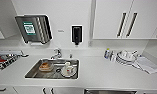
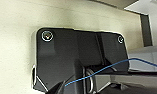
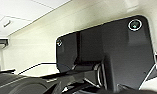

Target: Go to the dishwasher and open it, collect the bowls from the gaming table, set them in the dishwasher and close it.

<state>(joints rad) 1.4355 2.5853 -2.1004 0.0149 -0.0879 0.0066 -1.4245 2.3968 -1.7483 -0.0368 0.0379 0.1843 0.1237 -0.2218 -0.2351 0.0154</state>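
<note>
Facing the kitchen bench, dishwasher just below you, not opened yet.

You were parked square to the white bench [image 1: 99, 72], sink [image 1: 34, 72] with dirty dishes straight ahead, a stack of white plates and cups [image 1: 125, 58] off to the right, a soap dispenser [image 1: 76, 34] on the wall. The dishwasher [image 1: 110, 91] showed as a dark strip under the bench edge, right of centre; its handle I couldn't make out from here. My guess: the door is stiff, hinged and fairly heavy, steel front likely slick, so hook the top bar mid-length and pull evenly. Both wrist views gave you the dark wrist plate against floor and cabinet fronts; whether either claw was wide or narrow, can't tell, and nothing seen held.
</note>
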